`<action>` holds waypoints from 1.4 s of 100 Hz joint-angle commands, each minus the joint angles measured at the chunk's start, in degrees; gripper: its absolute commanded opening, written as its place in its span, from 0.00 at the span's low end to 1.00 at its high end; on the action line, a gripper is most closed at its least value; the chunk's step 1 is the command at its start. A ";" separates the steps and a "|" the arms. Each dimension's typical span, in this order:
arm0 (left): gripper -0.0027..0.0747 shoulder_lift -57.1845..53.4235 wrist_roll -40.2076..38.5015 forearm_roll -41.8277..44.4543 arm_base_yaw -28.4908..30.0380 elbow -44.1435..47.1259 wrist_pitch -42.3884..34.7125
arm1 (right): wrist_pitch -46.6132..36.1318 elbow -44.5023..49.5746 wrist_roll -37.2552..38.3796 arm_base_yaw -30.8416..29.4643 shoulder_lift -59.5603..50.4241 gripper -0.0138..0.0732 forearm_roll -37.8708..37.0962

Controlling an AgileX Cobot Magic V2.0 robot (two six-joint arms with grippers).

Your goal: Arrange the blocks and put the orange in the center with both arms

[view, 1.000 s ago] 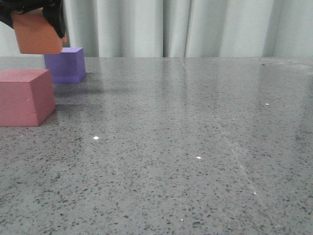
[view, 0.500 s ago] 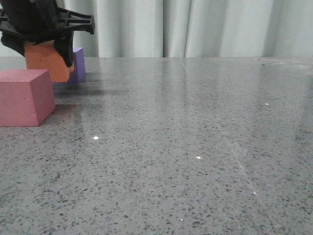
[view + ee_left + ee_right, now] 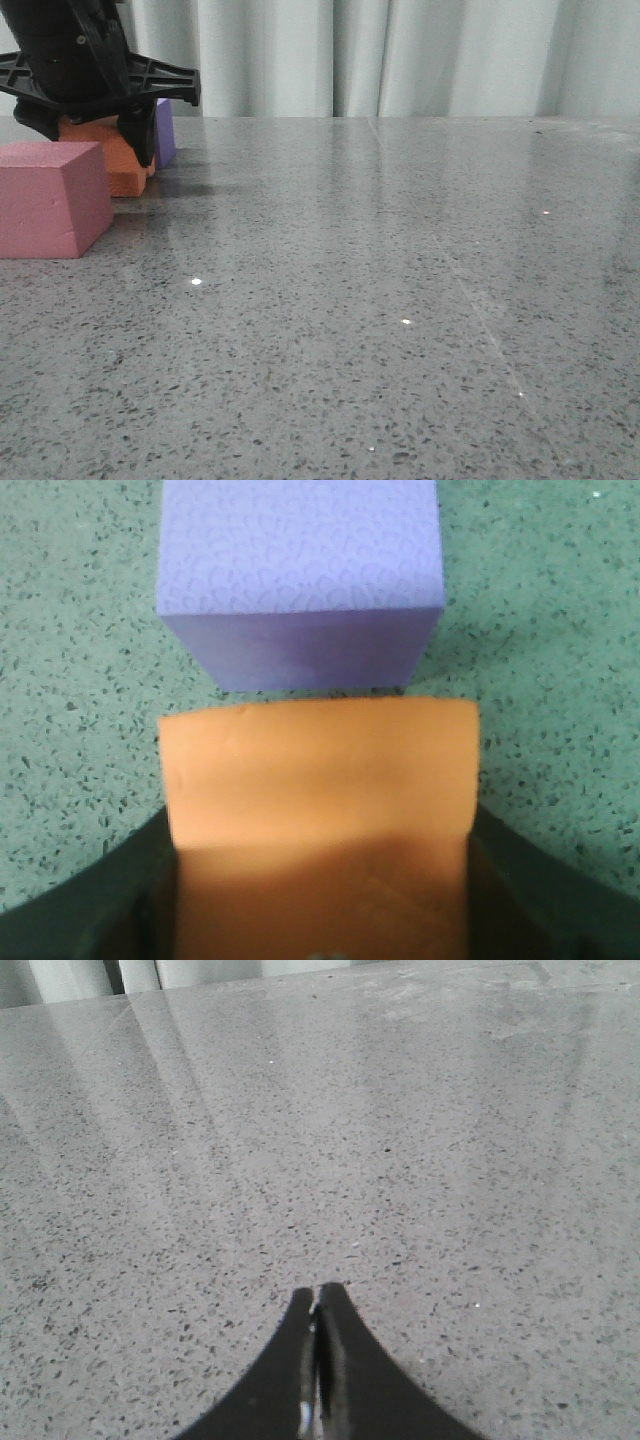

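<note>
The left tool [image 3: 95, 125] clamps the orange cube [image 3: 112, 160] low on the tabletop [image 3: 380, 300], between the pink-red cube [image 3: 50, 198] at 7 o'clock and the purple cube [image 3: 300, 580] just behind, likely setting it as the row's middle. The right tool [image 3: 316, 1360] hangs pinched together, empty.

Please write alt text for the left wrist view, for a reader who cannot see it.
The left gripper is shut on an orange foam cube, its black fingers pressed against the cube's two sides. A purple foam cube sits just beyond it on the grey speckled tabletop, the two close together or touching.
</note>
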 commanded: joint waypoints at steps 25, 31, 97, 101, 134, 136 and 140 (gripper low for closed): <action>0.20 -2.59 1.08 0.69 0.23 -1.47 -1.98 | -4.91 -0.80 -0.52 -0.35 -1.17 0.02 -0.13; 0.36 -2.59 1.21 0.69 0.23 -1.47 -1.98 | -4.91 -0.80 -0.52 -0.35 -1.17 0.02 -0.13; 0.86 -10.65 5.10 -0.77 0.10 -1.47 -0.51 | -4.91 -0.80 -0.52 -0.35 -1.17 0.02 -0.13; 0.86 -12.43 5.90 -1.20 0.10 -1.47 -0.51 | -4.91 -0.80 -0.52 -0.35 -1.17 0.02 -0.13; 0.82 -29.04 7.22 -1.32 0.10 3.11 -3.14 | -4.91 -0.80 -0.52 -0.35 -1.17 0.02 -0.13; 0.81 -29.85 7.22 -1.22 0.10 3.76 -3.29 | -4.91 -0.80 -0.52 -0.35 -1.17 0.02 -0.13; 0.78 -32.79 7.22 -0.87 0.10 6.40 -3.80 | -4.91 -0.80 -0.52 -0.35 -1.17 0.02 -0.13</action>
